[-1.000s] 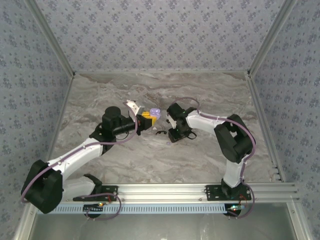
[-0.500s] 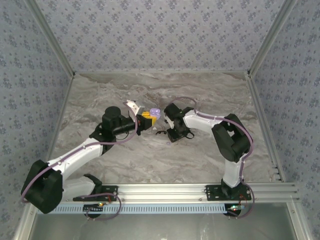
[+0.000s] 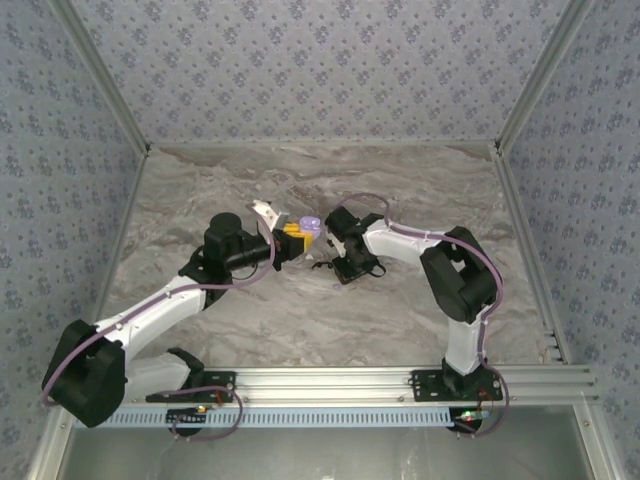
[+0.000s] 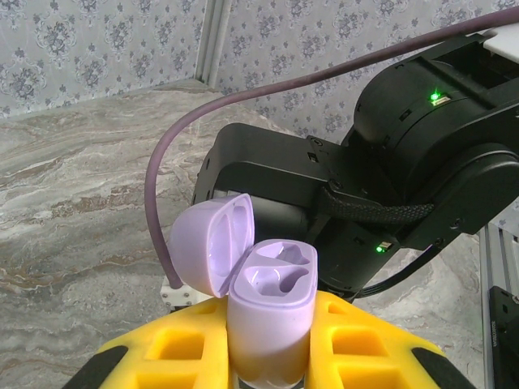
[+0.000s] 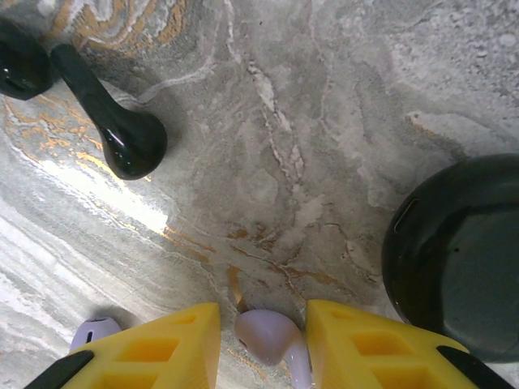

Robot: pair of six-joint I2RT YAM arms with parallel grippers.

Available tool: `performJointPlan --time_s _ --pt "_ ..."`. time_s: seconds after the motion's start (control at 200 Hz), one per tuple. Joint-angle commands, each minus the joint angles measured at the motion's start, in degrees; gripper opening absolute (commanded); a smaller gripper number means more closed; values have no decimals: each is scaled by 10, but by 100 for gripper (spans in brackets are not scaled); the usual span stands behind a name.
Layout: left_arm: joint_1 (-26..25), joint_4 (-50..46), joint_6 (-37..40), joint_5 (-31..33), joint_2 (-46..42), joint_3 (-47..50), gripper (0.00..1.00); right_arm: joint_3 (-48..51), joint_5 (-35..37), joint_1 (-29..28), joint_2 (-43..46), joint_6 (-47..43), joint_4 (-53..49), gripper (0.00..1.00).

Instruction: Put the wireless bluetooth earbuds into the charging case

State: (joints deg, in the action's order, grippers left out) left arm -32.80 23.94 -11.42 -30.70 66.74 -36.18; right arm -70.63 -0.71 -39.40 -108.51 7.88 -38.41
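My left gripper point(image 4: 272, 312) is shut on the lower body of the pale-lilac charging case point(image 4: 269, 312) and holds it upright above the table. The case's lid point(image 4: 209, 247) is swung open to the left and both wells are bare. In the top view the case point(image 3: 311, 226) hangs just left of the right wrist. My right gripper point(image 5: 261, 312) points down at the table, jaws open and straddling one lilac earbud point(image 5: 272, 336). The earbud's stem touches the right finger, and a small gap remains at the left finger. A second lilac earbud point(image 5: 96, 331) peeks out beside the left finger point(image 5: 154, 348).
Two black earbuds point(image 5: 122, 134) point(image 5: 20, 69) lie on the marble further out from the right gripper. A round black case point(image 5: 458, 255) sits close to the right finger. The right arm's black wrist point(image 4: 422, 154) stands right behind the lilac case.
The right wrist has edged left toward the held case and its jaws have narrowed around the earbud. The left arm and the case have stayed still.
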Motion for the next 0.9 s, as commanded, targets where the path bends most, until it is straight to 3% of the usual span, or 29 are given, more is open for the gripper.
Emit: performJointPlan --time_s 0.0,0.295,0.54,0.895 --pt "-3 6 1 1 -13 -17 10 -7 13 -7 -28 7 -2 35" --pt "-4 7 2 6 -14 -14 9 -4 34 -15 -44 11 -5 33" --pt "-3 5 3 6 -12 -14 9 1 35 -13 -46 25 2 26" --pt "-4 16 -4 20 -1 -8 9 37 -21 17 6 39 36 23"
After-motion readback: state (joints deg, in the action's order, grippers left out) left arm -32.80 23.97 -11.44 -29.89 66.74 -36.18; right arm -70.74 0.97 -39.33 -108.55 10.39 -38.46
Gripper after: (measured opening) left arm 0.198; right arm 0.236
